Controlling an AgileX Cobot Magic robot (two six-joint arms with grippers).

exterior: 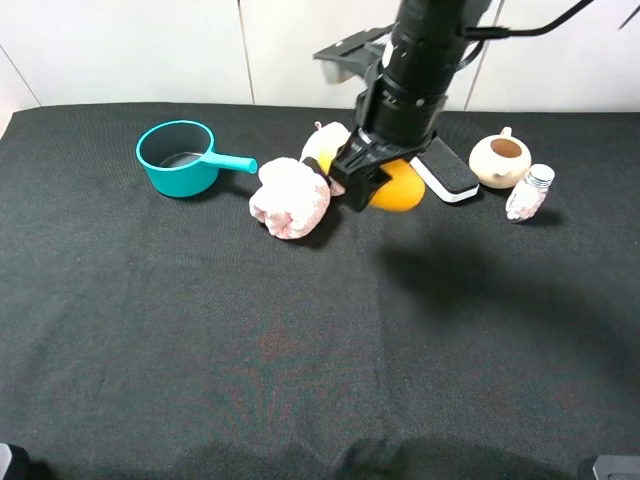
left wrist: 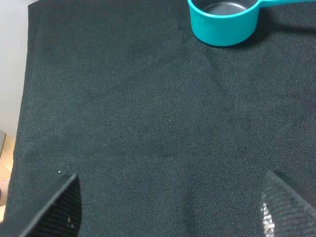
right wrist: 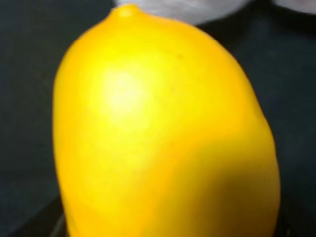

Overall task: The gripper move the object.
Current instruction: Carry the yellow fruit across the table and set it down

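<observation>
The yellow-orange mango (exterior: pixel 400 190) is held in the air over the back middle of the black cloth, between a pink plush roll (exterior: pixel 290 198) and the black eraser block (exterior: pixel 450 172). My right gripper (exterior: pixel 362 178) reaches down from the back and holds the mango around its middle. In the right wrist view the mango (right wrist: pixel 163 133) fills the middle of the picture, and dark cloth shows on both sides. My left gripper (left wrist: pixel 168 212) is open and empty over bare cloth, with both fingertips (left wrist: pixel 54 210) wide apart. It does not show in the exterior high view.
A teal saucepan (exterior: pixel 180 158) stands at the back left and also shows in the left wrist view (left wrist: pixel 224 19). A second pale plush roll (exterior: pixel 326 140) lies behind the mango. A beige teapot (exterior: pixel 500 160) and a small bottle (exterior: pixel 530 192) stand at the back right.
</observation>
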